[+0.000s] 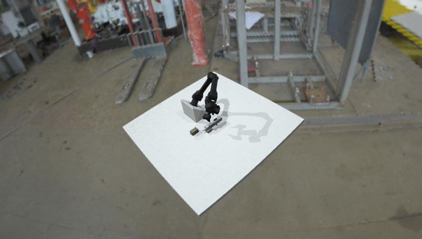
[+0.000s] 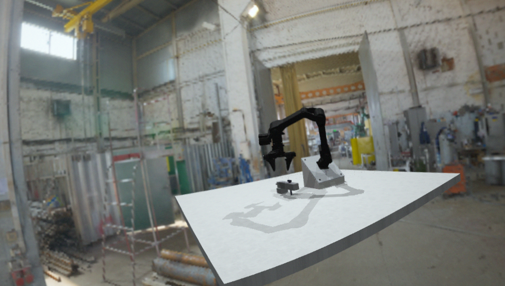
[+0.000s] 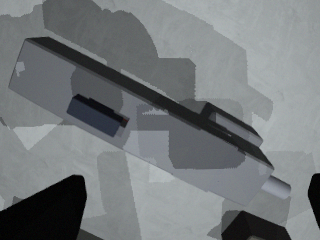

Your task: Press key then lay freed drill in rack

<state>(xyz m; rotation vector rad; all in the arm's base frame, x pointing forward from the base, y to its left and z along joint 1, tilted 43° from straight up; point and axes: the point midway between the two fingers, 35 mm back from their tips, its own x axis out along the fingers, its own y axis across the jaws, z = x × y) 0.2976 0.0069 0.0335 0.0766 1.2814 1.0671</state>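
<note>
Housing: long grey block [image 3: 174, 140] lies diagonally beneath me
Key: dark blue tab [image 3: 95, 115] on it
My gripper [image 3: 204, 189]: spread wide, empty
</note>
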